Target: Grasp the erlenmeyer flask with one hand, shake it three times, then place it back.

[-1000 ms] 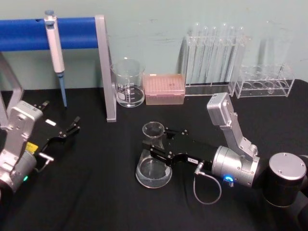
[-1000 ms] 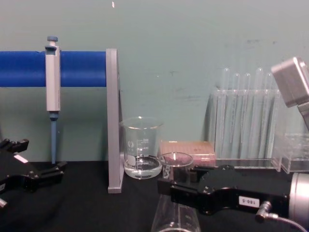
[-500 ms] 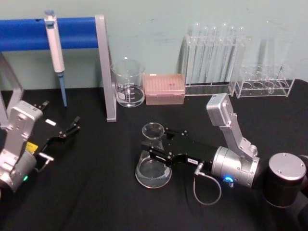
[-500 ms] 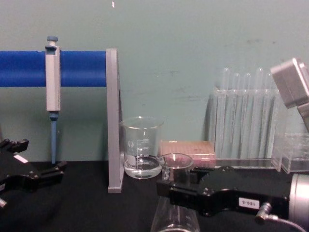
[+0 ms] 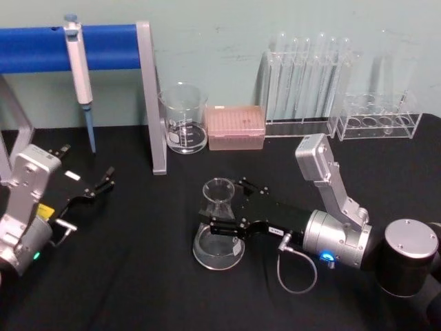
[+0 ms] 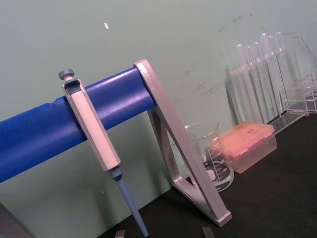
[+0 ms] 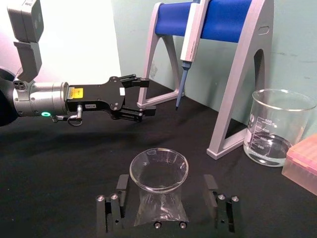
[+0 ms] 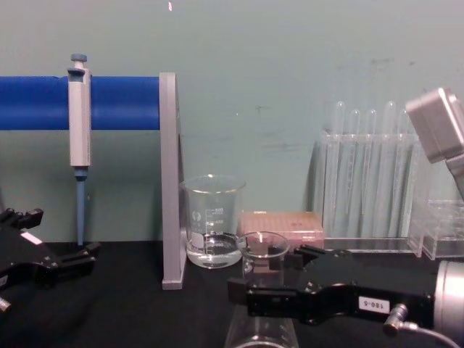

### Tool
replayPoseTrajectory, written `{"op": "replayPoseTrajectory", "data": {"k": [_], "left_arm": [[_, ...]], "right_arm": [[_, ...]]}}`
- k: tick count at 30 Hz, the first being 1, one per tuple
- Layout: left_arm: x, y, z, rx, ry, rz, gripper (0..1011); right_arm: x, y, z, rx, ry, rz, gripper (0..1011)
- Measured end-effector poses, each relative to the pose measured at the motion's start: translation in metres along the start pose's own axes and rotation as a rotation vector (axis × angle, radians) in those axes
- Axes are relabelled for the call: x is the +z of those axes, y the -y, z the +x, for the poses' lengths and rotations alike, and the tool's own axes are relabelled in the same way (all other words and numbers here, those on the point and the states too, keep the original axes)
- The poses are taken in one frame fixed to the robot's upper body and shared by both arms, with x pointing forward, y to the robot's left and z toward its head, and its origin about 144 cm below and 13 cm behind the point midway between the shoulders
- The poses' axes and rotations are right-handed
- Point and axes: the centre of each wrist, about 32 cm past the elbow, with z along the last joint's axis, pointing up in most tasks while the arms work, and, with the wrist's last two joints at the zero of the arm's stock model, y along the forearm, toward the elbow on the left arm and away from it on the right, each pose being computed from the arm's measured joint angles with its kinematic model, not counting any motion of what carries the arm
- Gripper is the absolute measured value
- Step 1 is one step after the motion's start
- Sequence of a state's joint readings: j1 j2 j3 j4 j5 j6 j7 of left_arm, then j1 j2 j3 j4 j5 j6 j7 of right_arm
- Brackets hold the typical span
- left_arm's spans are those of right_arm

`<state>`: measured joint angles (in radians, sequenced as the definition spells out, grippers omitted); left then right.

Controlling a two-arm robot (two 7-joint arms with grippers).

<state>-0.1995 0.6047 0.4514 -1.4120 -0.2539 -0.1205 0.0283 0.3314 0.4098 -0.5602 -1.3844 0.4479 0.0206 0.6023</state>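
Observation:
The erlenmeyer flask (image 5: 219,238) stands upright on the black table, a little left of the middle. My right gripper (image 5: 224,207) reaches in from the right and straddles its neck, one finger on each side. In the right wrist view the flask (image 7: 158,171) sits between the fingers (image 7: 110,213) with a small gap on both sides, so the gripper (image 7: 163,214) is open. From the chest camera the flask rim (image 8: 262,246) rises just above the gripper (image 8: 270,293). My left gripper (image 5: 103,181) rests open at the table's left side.
A glass beaker (image 5: 184,127) and a pink tip box (image 5: 236,127) stand behind the flask. Test tube racks (image 5: 306,83) (image 5: 382,117) line the back right. A pipette (image 5: 79,69) hangs on the blue stand, whose grey leg (image 5: 153,103) is at the back left.
The right gripper has opened wider around the flask's neck. The flask's rim has dropped slightly. The left arm has not moved.

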Motion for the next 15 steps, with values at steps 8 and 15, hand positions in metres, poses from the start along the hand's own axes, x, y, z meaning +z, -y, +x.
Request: {"op": "replayPoseTrajectory", "data": {"k": [8,15], "left_arm": [[0.0,0.0,0.0,0.0,0.0,0.0,1001],[0.0,0.0,0.0,0.0,0.0,0.0,1001]], "right_arm": [[0.0,0.0,0.0001,0.0,0.0,0.001,1003],[0.0,0.0,0.0,0.0,0.001,0.001,1003]]}}
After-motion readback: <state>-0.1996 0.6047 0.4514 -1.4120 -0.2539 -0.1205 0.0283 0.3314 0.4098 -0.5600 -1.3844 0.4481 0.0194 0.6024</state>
